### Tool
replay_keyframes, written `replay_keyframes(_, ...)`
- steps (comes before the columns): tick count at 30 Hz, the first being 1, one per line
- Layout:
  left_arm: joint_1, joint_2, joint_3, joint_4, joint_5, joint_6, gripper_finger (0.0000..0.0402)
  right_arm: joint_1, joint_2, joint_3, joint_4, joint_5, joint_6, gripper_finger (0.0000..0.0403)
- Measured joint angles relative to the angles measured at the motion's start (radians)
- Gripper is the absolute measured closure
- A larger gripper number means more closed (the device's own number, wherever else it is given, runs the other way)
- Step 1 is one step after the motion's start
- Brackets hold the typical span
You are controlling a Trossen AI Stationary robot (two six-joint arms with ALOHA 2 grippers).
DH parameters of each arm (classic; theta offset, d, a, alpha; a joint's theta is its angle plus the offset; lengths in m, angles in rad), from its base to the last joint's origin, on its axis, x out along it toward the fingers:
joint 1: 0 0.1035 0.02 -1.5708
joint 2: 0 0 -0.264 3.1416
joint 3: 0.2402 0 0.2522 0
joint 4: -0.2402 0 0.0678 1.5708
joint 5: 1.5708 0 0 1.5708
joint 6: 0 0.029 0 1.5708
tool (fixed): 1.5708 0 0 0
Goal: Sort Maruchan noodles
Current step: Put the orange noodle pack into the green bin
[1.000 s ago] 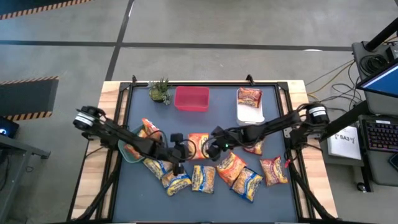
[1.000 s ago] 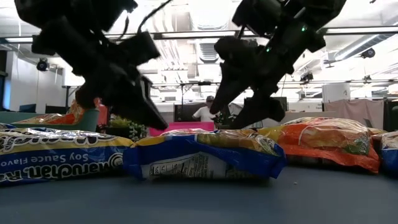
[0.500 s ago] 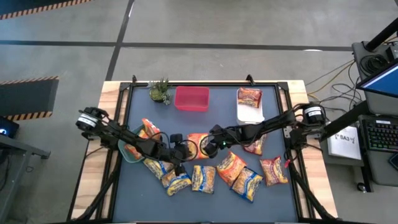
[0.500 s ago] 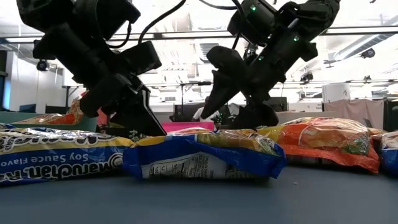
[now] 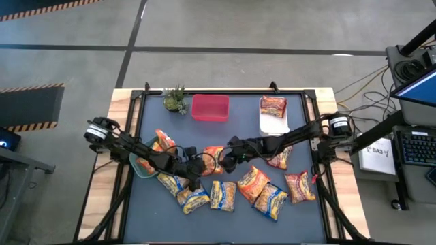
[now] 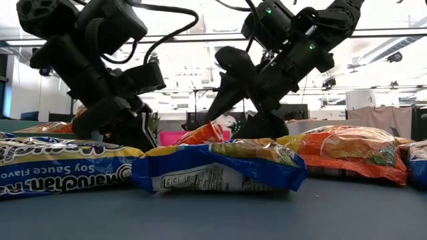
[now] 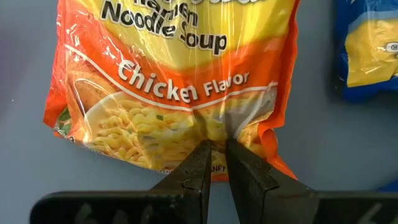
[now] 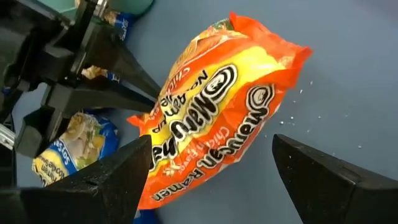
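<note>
An orange Chicken Flavor packet of the Maruchan noodles lies mid-table between my two grippers. My left gripper is shut on its left end. My right gripper stands open just to the packet's right. In the right wrist view its fingers stand wide on either side of the packet; whether they touch it I cannot tell. Several more packets, yellow-and-blue, orange and red, lie flat along the near side. My left gripper pinches the orange packet's short edge at the "Chicken Flavor" end between its two fingers, and the film creases there. The fingers slant down from the table's left. That end is held low; the packet's right end is tipped up.
A green bowl with orange packets sits at the left. At the back stand a small plant, a pink bin and a white tray bearing a red packet. The near packets crowd the space under both arms.
My left gripper has sunk closer to the table, and my right gripper has come leftward toward the orange packet. The packet's right end, flat before, now stands tipped up between the two grippers, while its left end is held low.
</note>
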Motion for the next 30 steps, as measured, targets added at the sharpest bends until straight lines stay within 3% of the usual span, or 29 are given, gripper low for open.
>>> replay_keyframes(5,0.000,0.000,0.000,0.002,0.000,0.003,0.0365,-0.003,0.035,-0.001,0.025,0.001,0.004,0.0083)
replay_keyframes(16,0.000,0.000,-0.001,0.008,0.000,0.007,0.0365,-0.010,0.168,-0.001,0.319,-0.060,-0.020,0.0093)
replay_keyframes(30,-0.002,-0.025,-0.002,0.011,0.006,0.014,0.0365,-0.013,0.163,0.000,0.343,-0.071,-0.102,0.0249)
